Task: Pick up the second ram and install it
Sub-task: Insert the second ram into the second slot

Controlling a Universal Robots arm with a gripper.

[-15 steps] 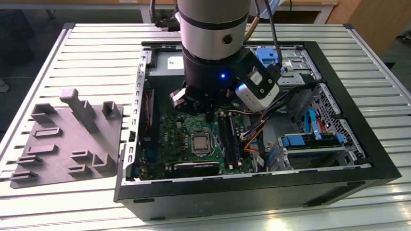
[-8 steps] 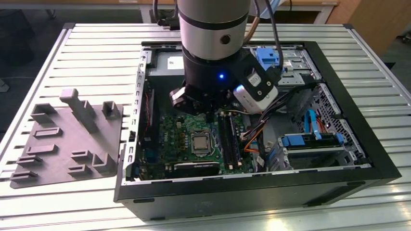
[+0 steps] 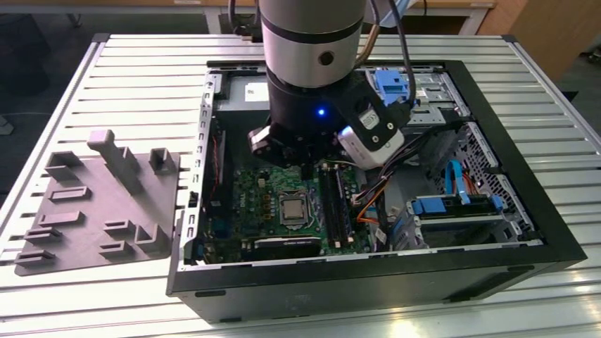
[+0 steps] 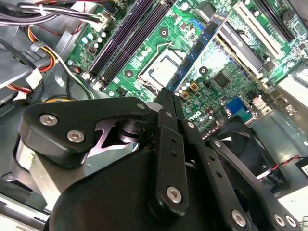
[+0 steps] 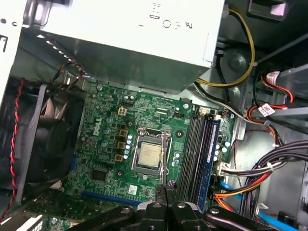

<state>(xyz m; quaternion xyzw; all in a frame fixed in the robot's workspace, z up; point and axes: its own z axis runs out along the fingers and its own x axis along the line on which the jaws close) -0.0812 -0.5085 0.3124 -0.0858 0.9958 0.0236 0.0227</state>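
My pincer (image 4: pixel 166 98) is closed on the ram (image 4: pixel 198 50) and holds it over the middle of the motherboard (image 5: pixel 103 154), just beside the CPU (image 5: pixel 148 155), inside the open case (image 3: pixel 376 276)

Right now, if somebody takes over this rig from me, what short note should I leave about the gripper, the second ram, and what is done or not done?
Gripper: shut on the second ram, which is seen edge-on in the first wrist view.
Place: inside the open computer case, above the motherboard, about in line with the CPU socket and beside the memory sockets.
Grey tray: outside the case, on the exterior view's left.
Done: ram picked up.
Left: ram not yet seated in a socket.
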